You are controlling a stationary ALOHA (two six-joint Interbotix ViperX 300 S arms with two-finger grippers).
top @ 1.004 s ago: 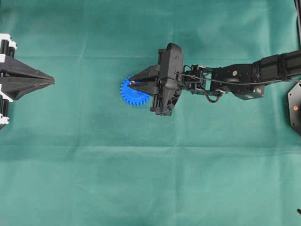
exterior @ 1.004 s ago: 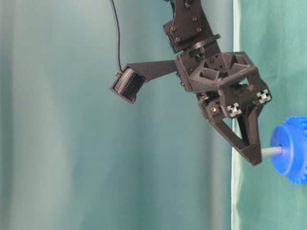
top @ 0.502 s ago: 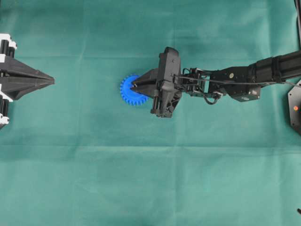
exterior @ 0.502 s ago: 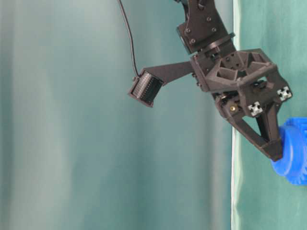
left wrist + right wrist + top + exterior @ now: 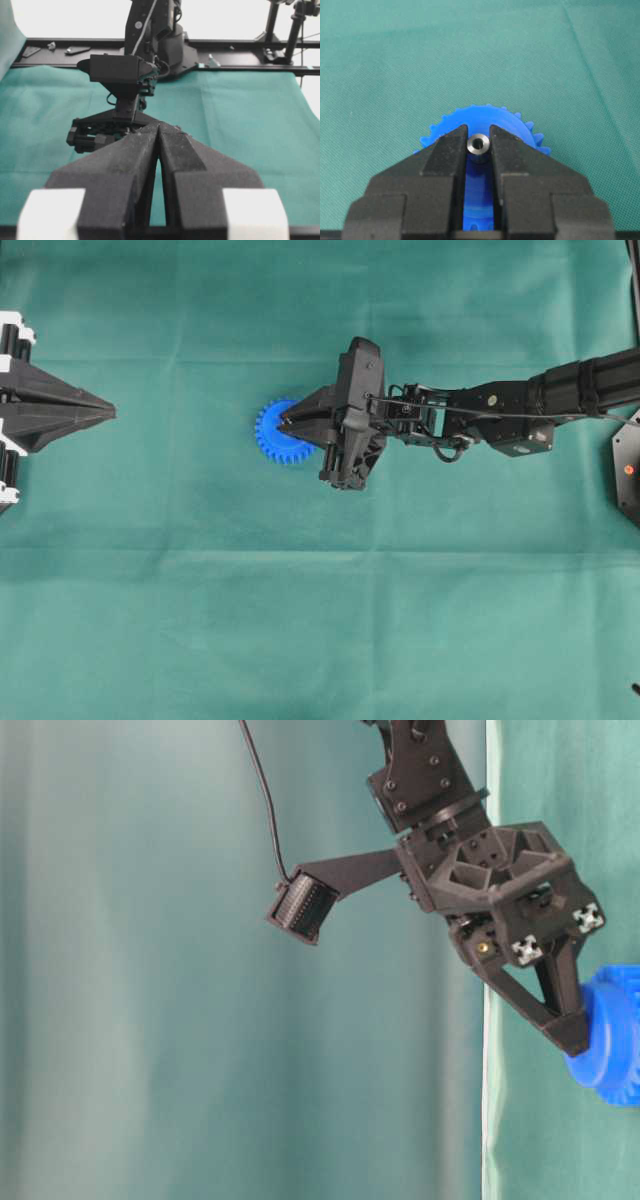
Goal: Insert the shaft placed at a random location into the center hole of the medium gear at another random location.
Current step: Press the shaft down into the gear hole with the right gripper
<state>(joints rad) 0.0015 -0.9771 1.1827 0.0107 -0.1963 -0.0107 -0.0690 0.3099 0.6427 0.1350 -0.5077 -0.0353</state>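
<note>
Table: a green cloth-covered table (image 5: pixel 300 620) carries everything; the work sits above its middle in the overhead view.
Right arm: the black right arm (image 5: pixel 520 405) reaches in from the right edge, long enough to put its fingers over the gear.
Left arm: parked at the left edge, well apart from the gear and taking no part in this step, to judge by its place.
Left gripper: the black left gripper (image 5: pixel 159 131) has its two fingers pressed together with nothing between them.
Right gripper: the black right gripper (image 5: pixel 479 146) is clenched on the pin, tips right at the blue face, most likely so the pin goes in straight.
Gear: the bright blue toothed plastic medium gear (image 5: pixel 517 127) lies flat on the cloth, partly under the right fingers.
Shaft: the short silver-grey metal shaft (image 5: pixel 478 144) stands on end between the fingertips, over the gear's middle.
Center hole: hidden beneath the shaft and fingers; I judge the pin is seated or nearly so.
Next: letting go, probably, once the pin stands alone.
</note>
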